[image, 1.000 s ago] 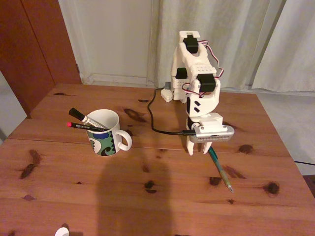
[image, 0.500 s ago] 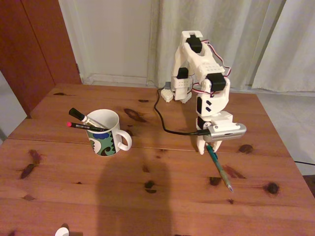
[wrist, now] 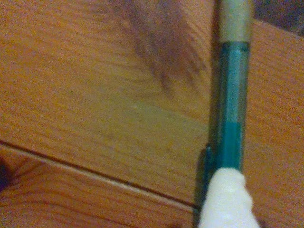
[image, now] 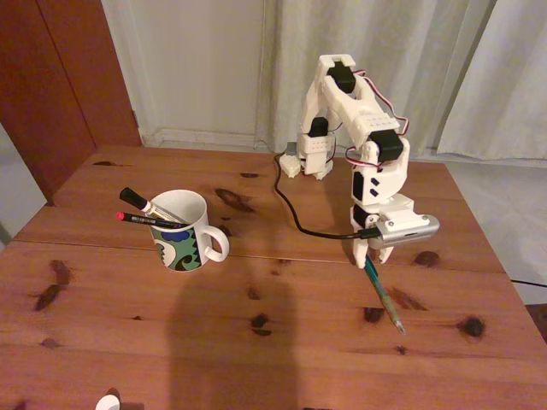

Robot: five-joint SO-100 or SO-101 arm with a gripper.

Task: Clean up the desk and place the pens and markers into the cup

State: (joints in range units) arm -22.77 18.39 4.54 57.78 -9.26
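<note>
The gripper (image: 367, 259) is down at the desk (image: 256, 359), right of centre in the fixed view, its fingers set either side of the top end of the teal pen (image: 381, 293); they are not yet pinching it, just bracketing it, since both fingertips show below the camera housing with a gap between them; in the wrist view one white fingertip (wrist: 227, 199) sits right against the pen (wrist: 231, 114) barrel, with the other finger out of frame; the pen runs away from the gripper toward the near edge, tip low by a dark knot, and it looks to be lying on or barely off the wood; over on the left stands the cup (image: 183, 231), handle turned to the right, already holding the white marker (image: 144, 202) and the black pen (image: 147, 219), both leaning out over its left rim; so this looks like the last one to collect, with the grab itself in progress; the risks from here: the hold would be right at the pen's end, so a lift could let the long free end swing or pivot out of the fingers; a weak pinch could simply leave it behind; and on the way over, a dangling tip could clip the cup's rim or knock the two leaning sticks, even tip the cup, if the arm comes in too low.
</note>
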